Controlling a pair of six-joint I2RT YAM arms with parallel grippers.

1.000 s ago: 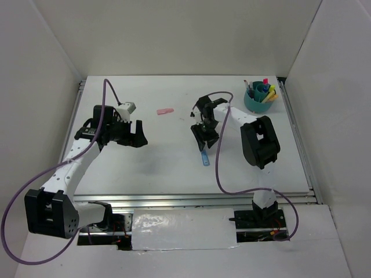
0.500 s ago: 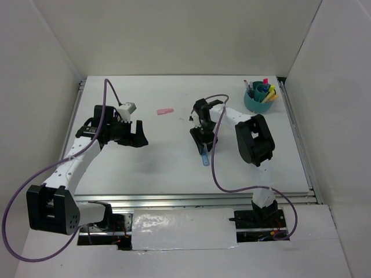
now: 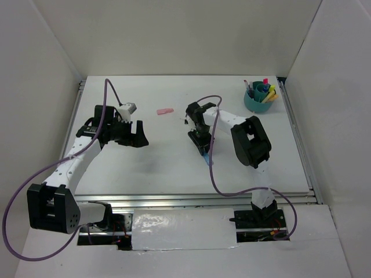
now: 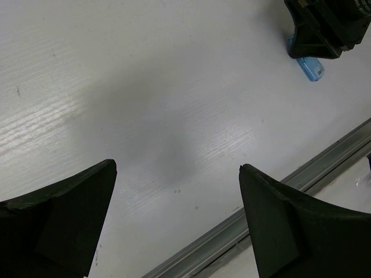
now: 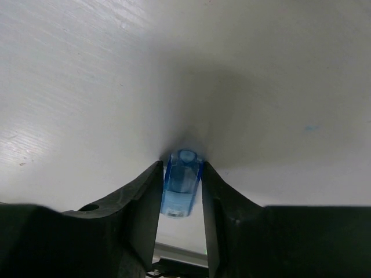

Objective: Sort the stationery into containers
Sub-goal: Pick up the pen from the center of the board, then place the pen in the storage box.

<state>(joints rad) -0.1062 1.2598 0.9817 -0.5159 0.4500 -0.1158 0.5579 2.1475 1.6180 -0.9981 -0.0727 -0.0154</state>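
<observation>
The right wrist cam is showing what the overhead mostly hides: the right gripper (image 5: 181, 167) is pinching the blue pen (image 5: 181, 184) between both fingers, down at the table (image 3: 145, 168). The teal cup (image 3: 255, 103) in the far right corner is holding several markers (image 3: 264, 88). The pink eraser (image 3: 165, 110) is lying well apart, and the left gripper (image 3: 138, 134) is hanging wide open.

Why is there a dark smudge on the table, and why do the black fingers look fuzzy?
Left wrist view: the smudge is a soft shadow on the table, and the close-up fingers blur at their edges. Right wrist view: darker shadow pools around the blue marker, its near end out of focus. Top external view: even light, faint shadows.
</observation>
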